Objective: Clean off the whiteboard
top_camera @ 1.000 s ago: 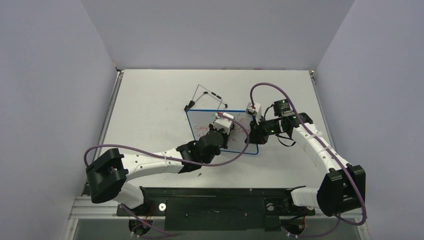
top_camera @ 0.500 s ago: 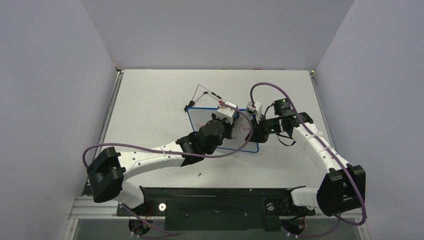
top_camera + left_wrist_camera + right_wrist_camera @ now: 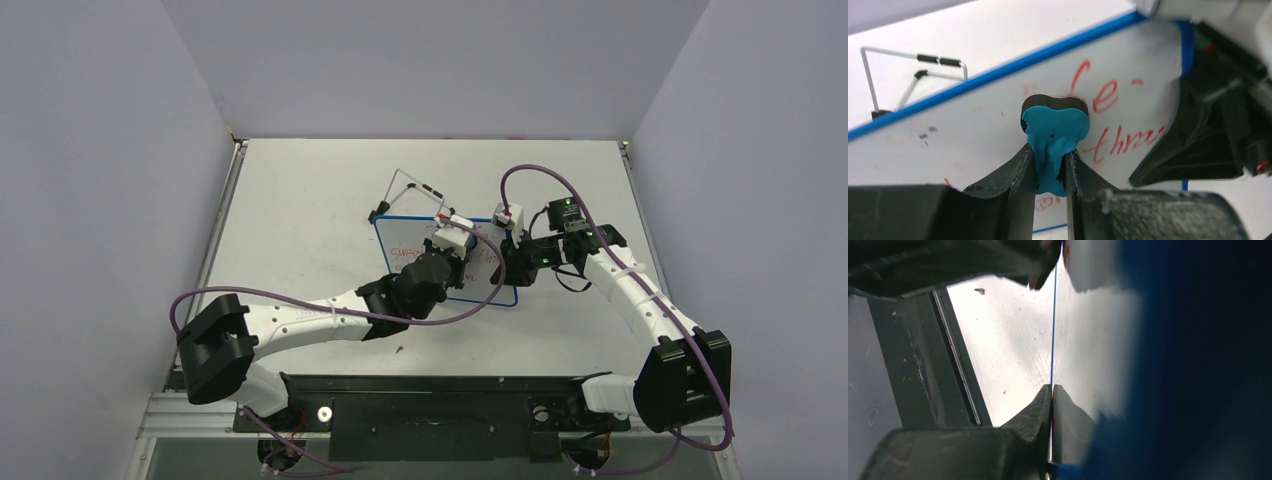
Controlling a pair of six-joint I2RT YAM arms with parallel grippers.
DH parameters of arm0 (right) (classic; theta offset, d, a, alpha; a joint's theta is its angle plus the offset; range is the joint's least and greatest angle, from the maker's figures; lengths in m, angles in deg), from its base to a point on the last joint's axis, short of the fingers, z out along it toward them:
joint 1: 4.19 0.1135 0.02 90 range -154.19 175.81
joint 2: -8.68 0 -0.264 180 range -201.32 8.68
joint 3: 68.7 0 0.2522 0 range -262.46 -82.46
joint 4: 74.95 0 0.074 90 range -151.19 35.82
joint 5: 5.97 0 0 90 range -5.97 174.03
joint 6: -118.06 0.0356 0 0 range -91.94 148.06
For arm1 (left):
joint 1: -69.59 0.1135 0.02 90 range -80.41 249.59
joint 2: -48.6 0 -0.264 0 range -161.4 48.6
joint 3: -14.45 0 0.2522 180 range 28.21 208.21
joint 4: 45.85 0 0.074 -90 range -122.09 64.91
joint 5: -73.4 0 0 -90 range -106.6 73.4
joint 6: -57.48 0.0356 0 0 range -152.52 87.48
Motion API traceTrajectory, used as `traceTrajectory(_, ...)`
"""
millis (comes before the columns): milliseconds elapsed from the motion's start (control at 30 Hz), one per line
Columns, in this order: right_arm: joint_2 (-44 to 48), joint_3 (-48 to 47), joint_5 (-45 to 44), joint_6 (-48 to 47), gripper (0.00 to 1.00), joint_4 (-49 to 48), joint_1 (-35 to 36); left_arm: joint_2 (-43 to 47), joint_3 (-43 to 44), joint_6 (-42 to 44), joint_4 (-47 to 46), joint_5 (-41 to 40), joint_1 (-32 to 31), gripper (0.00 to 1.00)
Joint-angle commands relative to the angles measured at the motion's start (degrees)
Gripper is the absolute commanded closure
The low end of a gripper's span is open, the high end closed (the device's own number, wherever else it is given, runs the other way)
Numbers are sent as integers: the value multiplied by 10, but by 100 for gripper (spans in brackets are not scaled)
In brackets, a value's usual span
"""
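whiteboard (image 3: 390,245) near table (image 3: 300,200) centre, propped on wire stand (image 3: 410,180), face tilted up. red writing (image 3: 1108,97) partly wiped.

eraser (image 3: 1055,130) pressed to board face, amid writing. left gripper (image 3: 1050,167) pinches only eraser's narrow lower end.
- risk: sideways drag twists eraser out of pinch.

right gripper (image 3: 1051,390) clamped tight on board's thin right rim.
- risk: hard push pivots board, rim slips free, stand skids.
- risk: writing runs close to right gripper; stroke that way likely bumps the two grippers.
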Motion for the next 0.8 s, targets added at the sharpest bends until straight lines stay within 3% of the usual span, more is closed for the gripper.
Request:
traceTrajectory(0,1,-8,21,-44,100,53,18,-1,-34,-25,5,-11,-12,100)
traceTrajectory(433,4,-9,21,-45,100,53,19,7,19,7,-2,10,-4,100)
traceTrajectory(767,4,-9,22,-47,100,56,19,10,-37,-30,-27,41,-2,100)
